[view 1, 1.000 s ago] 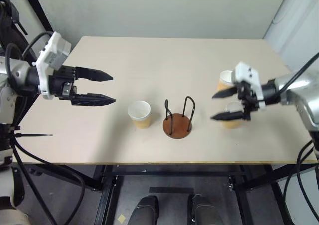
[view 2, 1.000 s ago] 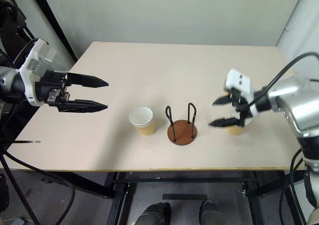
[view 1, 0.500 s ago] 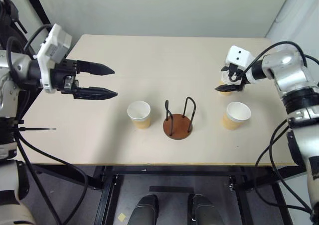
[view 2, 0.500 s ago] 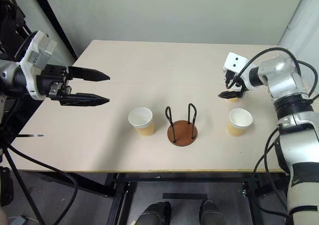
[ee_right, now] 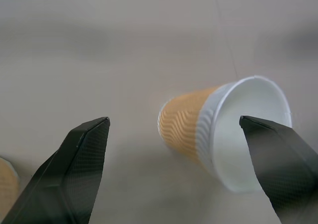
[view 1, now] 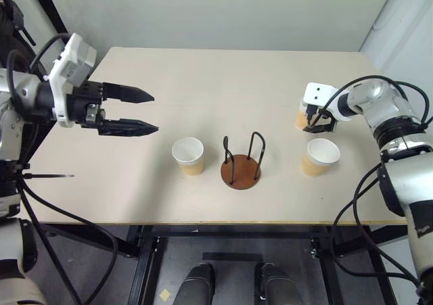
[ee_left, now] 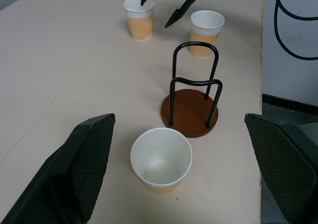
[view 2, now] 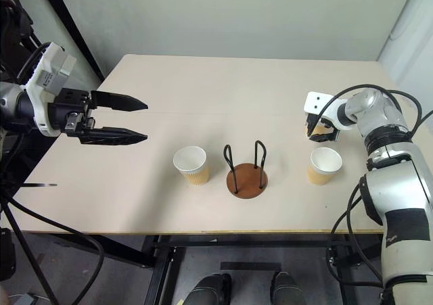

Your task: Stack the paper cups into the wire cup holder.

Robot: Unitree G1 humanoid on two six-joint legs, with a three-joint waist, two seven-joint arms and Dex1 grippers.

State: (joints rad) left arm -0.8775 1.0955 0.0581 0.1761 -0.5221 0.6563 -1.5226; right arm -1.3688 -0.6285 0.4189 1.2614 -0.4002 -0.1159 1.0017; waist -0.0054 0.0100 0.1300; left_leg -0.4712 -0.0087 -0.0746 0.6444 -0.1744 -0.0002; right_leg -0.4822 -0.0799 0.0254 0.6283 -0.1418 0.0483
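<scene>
Beige table (view 1: 223, 75): empty wire cup holder (view 1: 241, 161), three paper cups (view 1: 189, 155) unstacked; right gripper (ee_left: 166, 8) spread, seemingly straddling the farthest; left gripper (view 1: 139, 111) wide, empty.

- Three paper cups: one (view 1: 189, 155) left of the holder, one (view 1: 318, 156) right of it, one (ee_left: 138, 18) farther back on the right.
- One wire cup holder (view 1: 241, 170), with two wire loops.
- One table (view 1: 223, 82).
- Two grippers: left (view 1: 145, 112), right (ee_left: 164, 6).
</scene>
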